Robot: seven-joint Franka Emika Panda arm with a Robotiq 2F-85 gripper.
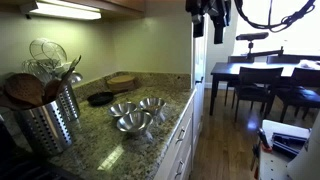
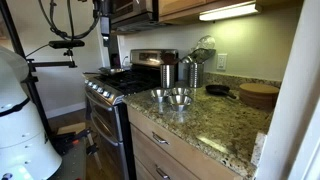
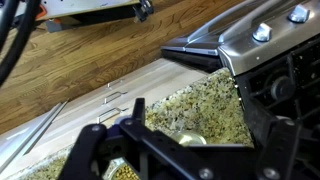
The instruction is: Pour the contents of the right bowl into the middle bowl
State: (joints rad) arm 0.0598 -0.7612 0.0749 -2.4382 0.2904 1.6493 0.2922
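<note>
Three small metal bowls sit in a tight cluster on the granite counter in both exterior views: one (image 1: 122, 108), one (image 1: 152, 104) and one nearer the front edge (image 1: 133, 123). The same cluster shows beside the stove (image 2: 160, 95) (image 2: 180, 93) (image 2: 178, 102). Their contents are too small to make out there. My gripper (image 1: 208, 16) (image 2: 103, 24) hangs high above the counter's end, well apart from the bowls. In the wrist view the gripper (image 3: 190, 95) is open with nothing between its fingers, and a bowl rim (image 3: 190, 139) peeks out below.
A metal utensil holder (image 1: 50, 115) stands at the counter's back, with a black pan (image 1: 100, 98) and a round wooden board (image 1: 122, 80) behind the bowls. The stove (image 2: 118, 85) adjoins the counter. A dark dining table with chairs (image 1: 255, 75) stands beyond on the wood floor.
</note>
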